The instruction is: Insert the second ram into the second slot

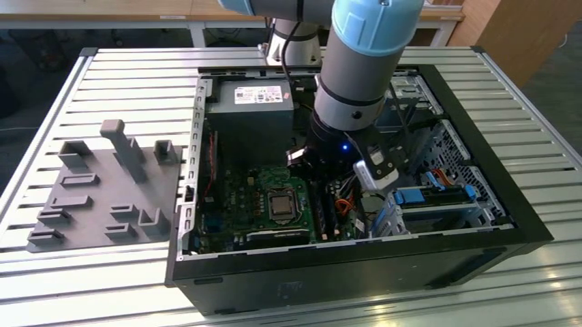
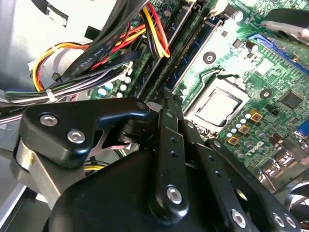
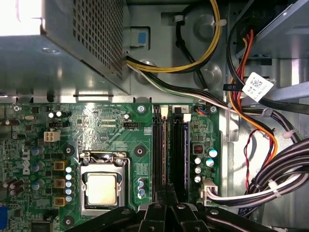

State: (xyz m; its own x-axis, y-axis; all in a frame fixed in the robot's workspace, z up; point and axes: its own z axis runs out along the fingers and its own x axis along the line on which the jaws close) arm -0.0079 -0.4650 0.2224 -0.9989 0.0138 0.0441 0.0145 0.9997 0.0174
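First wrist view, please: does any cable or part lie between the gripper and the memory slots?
Nothing visible does. The gripper sits right at the memory slots; the cables run off to one side.

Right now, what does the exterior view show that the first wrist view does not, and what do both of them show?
Exterior view alone: the whole open computer case on a slatted table, the grey fixture tray towards that view's left, the robot arm reaching down into the case, and the blue drive-bay tabs.

First wrist view alone: the white tag on the cables, and the RAM slots from close above, with the gripper right over them.

Both: the green motherboard, the processor socket and the power supply.
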